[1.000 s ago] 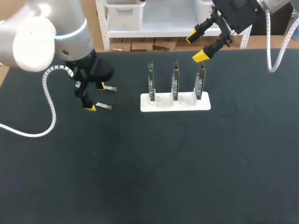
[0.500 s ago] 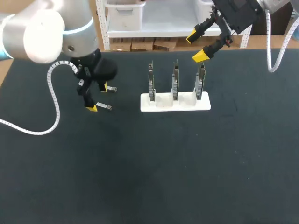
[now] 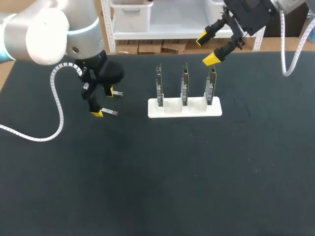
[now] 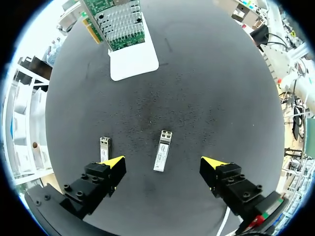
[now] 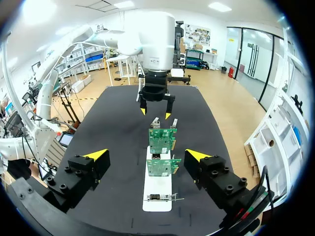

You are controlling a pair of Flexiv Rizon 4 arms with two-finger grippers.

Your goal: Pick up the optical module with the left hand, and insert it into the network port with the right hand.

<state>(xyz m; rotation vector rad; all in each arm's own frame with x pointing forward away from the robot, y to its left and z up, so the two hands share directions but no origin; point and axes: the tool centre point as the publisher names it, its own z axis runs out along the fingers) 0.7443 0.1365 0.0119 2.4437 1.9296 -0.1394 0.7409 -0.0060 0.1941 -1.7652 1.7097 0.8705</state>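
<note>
The module (image 4: 162, 150) lies flat on the table (image 4: 206, 88), untouched, between the spread fingers of the left gripper (image 4: 163, 162). It is judged light, rigid and smooth, best pinched across its long sides. A second module (image 4: 104, 148) lies beside one finger. The right gripper (image 3: 206, 48) hangs spread above the cards (image 3: 184, 91). Their ports cannot be made out.

The left arm (image 3: 47, 27) is a fat silver-grey tube with rounded joints and a pale blue ring — a white ribbed cable (image 3: 58, 109) loops off it. The left gripper (image 3: 102, 102) and right gripper (image 3: 206, 48) are black, blocky, screw-studded, with yellow wedge tips.
</note>
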